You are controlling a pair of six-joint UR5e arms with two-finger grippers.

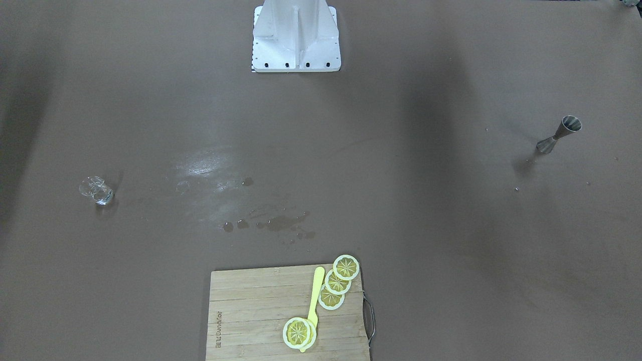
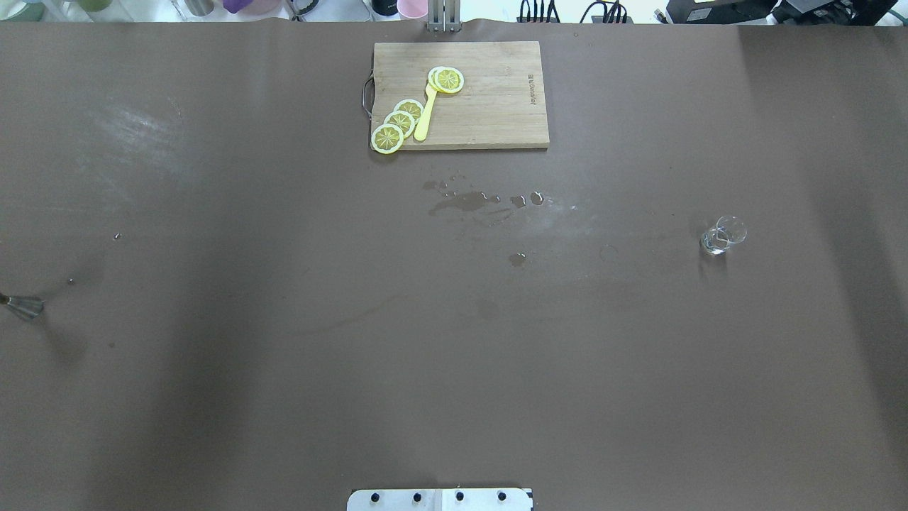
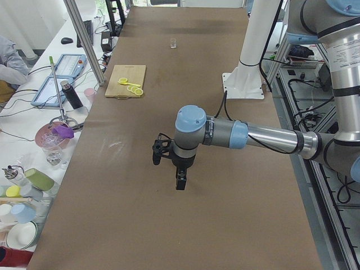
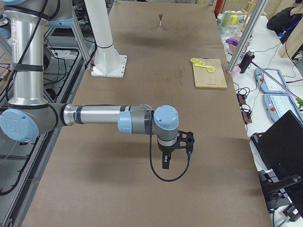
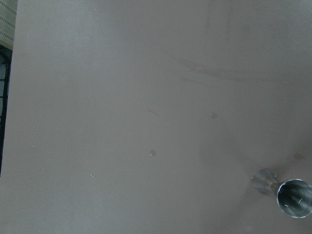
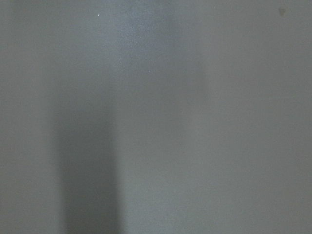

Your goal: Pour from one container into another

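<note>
Jigger upright on table, below raised left claw, claw's opening impossible to tell

The jigger is cut by the overhead view's left edge, the cutting board by the front view's bottom edge. What is held in the glass cannot be told.

Silver arms, blue joint caps, black cable, white pedestal, apparently bolted
</note>
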